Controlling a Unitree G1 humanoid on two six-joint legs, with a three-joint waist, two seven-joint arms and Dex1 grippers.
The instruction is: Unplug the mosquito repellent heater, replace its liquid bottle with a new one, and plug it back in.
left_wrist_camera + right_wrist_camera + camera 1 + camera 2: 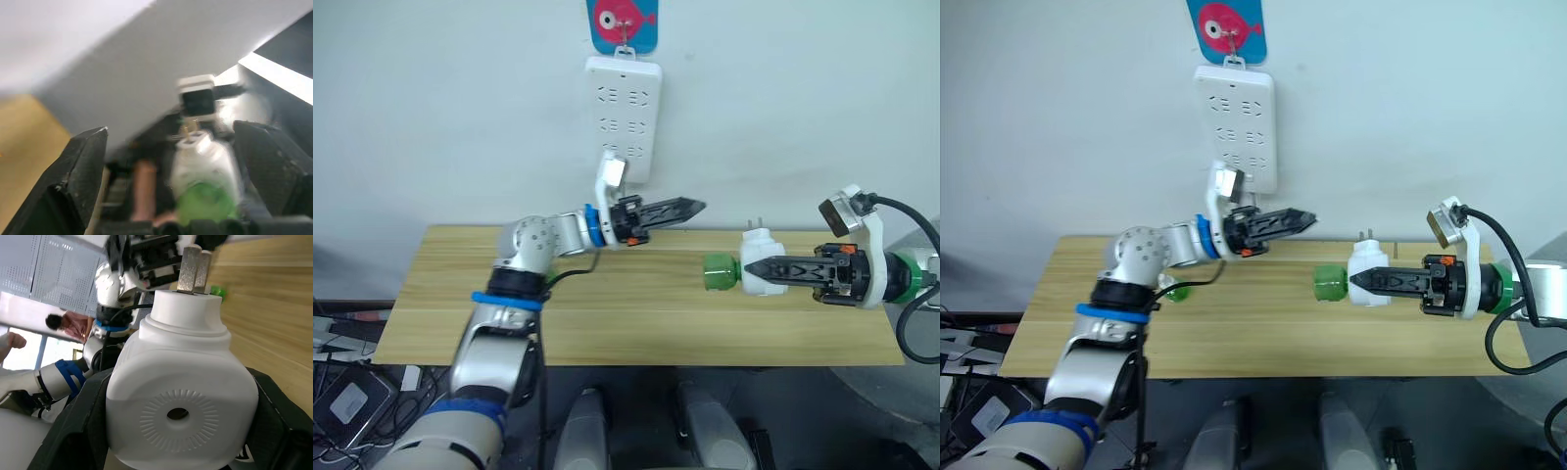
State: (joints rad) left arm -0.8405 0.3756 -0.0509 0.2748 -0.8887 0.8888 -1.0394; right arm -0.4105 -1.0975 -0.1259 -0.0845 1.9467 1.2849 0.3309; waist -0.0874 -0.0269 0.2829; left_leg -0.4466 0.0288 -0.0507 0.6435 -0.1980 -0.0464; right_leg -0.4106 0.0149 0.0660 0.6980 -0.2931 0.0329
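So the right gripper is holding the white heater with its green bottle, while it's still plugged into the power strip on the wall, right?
Not quite. The right gripper does hold the mosquito repellent heater with its green bottle, but the left eye view shows it unplugged, over the table, its prongs bare, well away from the power strip.

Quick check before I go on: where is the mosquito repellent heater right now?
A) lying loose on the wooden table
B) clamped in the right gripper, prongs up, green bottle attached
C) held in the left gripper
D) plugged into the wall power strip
B: the right gripper is shut on the mosquito repellent heater above the table, prongs pointing up, with the green bottle at its end.
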